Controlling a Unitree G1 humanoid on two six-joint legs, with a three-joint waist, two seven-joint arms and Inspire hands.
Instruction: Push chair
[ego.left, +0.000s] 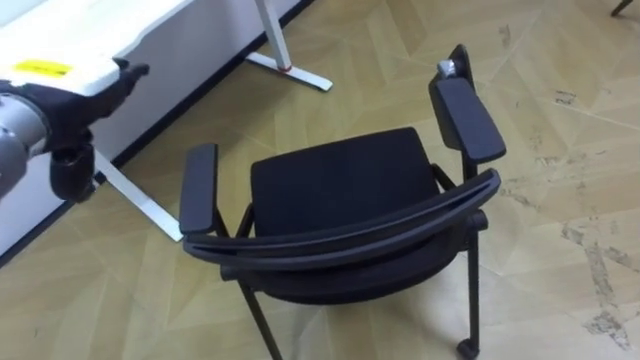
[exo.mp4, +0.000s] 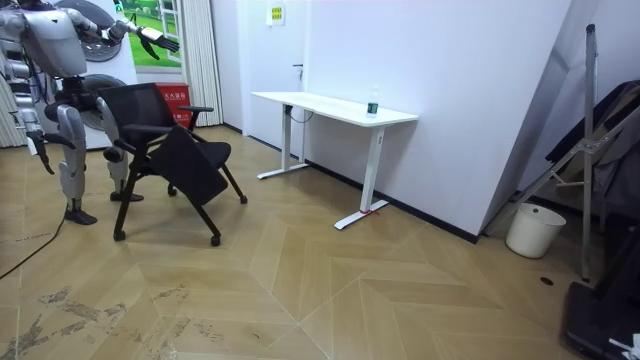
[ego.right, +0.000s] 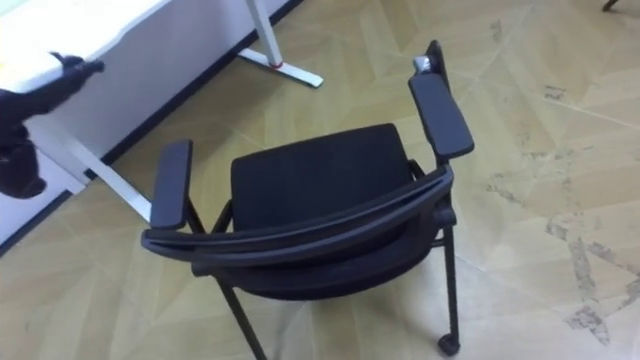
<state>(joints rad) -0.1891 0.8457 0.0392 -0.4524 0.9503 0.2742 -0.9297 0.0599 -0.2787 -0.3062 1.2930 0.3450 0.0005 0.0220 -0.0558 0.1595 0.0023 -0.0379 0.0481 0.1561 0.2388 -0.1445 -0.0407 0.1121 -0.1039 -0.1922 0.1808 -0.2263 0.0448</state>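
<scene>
The black chair (ego.left: 340, 190) with two padded armrests stands right in front of me, its curved backrest (ego.left: 340, 235) nearest to me and its seat facing the white desk. My left hand (ego.left: 85, 100) is raised up and to the left of the chair's left armrest (ego.left: 198, 188). Its fingers are stretched out, it holds nothing, and it is clear of the chair. In the room view I stand behind the chair (exo.mp4: 165, 140) with that left hand (exo.mp4: 160, 42) held out above it. My right hand (exo.mp4: 38, 150) hangs low at my side.
A white desk (exo.mp4: 330, 108) on metal legs stands against the wall beyond the chair, its foot (ego.left: 290, 70) on the wooden floor. A small bottle (exo.mp4: 373, 105) is on the desk. A white bucket (exo.mp4: 533, 230) and a leaning frame are at the room view's right.
</scene>
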